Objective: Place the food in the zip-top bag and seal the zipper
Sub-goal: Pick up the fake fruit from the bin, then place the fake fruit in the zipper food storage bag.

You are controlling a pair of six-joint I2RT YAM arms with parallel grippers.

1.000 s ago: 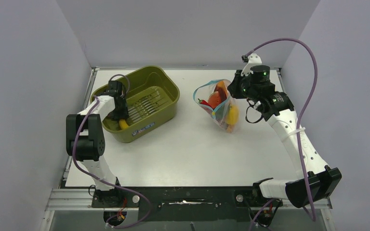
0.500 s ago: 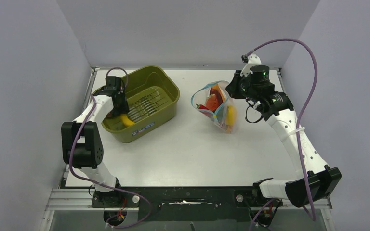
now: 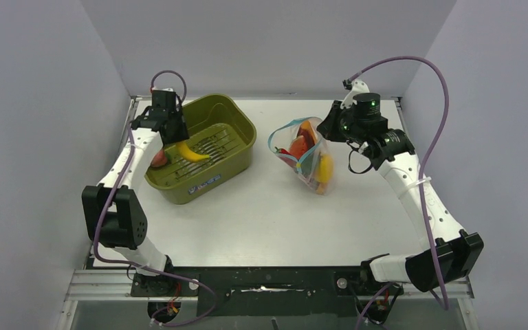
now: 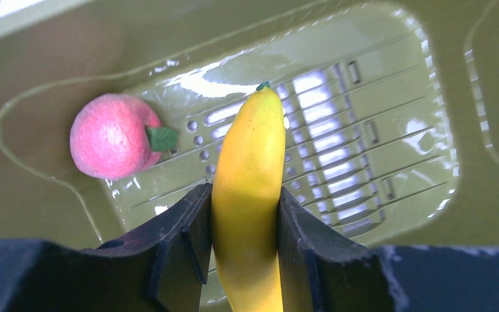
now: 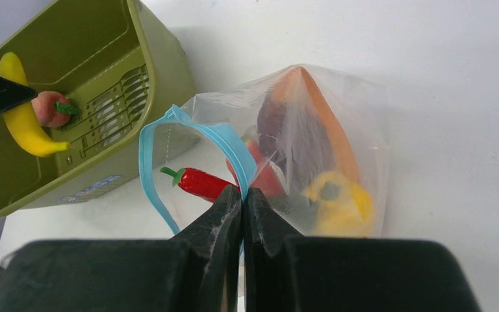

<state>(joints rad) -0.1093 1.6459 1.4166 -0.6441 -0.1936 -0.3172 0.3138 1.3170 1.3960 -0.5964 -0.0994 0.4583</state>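
Observation:
My left gripper (image 3: pixel 176 135) is shut on a yellow toy banana (image 3: pixel 191 152) (image 4: pixel 250 182) and holds it above the floor of the olive-green bin (image 3: pixel 237 117). A peach-pink toy fruit (image 4: pixel 112 136) (image 3: pixel 159 159) lies in the bin below it. My right gripper (image 5: pixel 242 195) (image 3: pixel 324 130) is shut on the light-blue zipper (image 5: pixel 230 146) and holds the clear zip-top bag (image 3: pixel 307 158) up with its mouth open toward the bin. Inside the bag are a red chili (image 5: pixel 198 182), an orange piece (image 5: pixel 328 130), a yellow fruit (image 5: pixel 338 201) and a dark one.
The olive-green bin (image 5: pixel 162 62) stands at the back left of the white table (image 3: pixel 261 213). Grey walls close in the back and both sides. The arm bases sit at the near edge.
My left gripper has lifted the banana up out of the bin's near left corner and moved toward the back. The right gripper has shifted the bag slightly left.

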